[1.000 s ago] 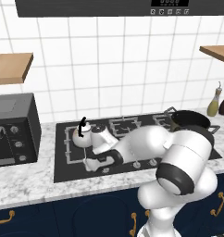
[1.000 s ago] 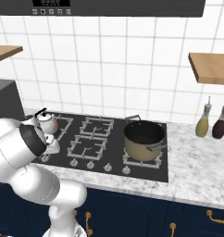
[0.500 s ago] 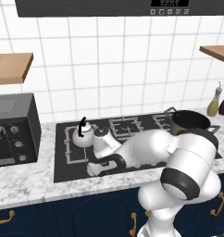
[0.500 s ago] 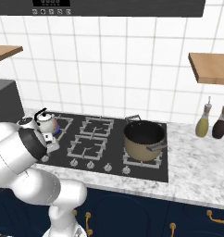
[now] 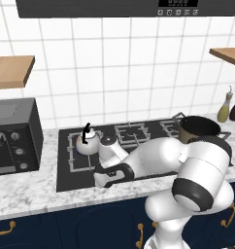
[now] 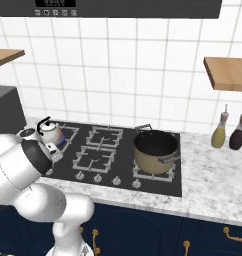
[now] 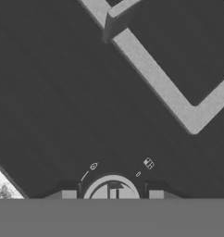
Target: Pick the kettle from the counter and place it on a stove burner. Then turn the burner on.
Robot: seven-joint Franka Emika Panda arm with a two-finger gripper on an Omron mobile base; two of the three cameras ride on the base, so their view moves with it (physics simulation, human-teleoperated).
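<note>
On the hob, left side: kettle (image 5: pixel 87 142) sits upright on a grate, black handle arched over it; in the right base view (image 6: pixel 49 133) a small blue glow shows at its base.
Burner under kettle: left grate of the hob (image 5: pixel 139 146); I cannot tell whether it is the largest one.
End effector: low over the hob's front-left strip, near the kettle and in front of it (image 5: pixel 101 179); its tips rise either side of a round knob (image 7: pixel 112 187) in the hand view, not visibly pressing on it; how far apart they stand I cannot tell.
Knob marks: small printed icons on the dark glass just beside the knob.
Pot (image 6: pixel 155 150): right side of the hob, well apart from the kettle.
Bench (image 5: pixel 27 187): marbled slab around the hob.
Microwave (image 5: pixel 12 136): left of the hob.
Bottles (image 6: pixel 229 132): two, right of the hob.
</note>
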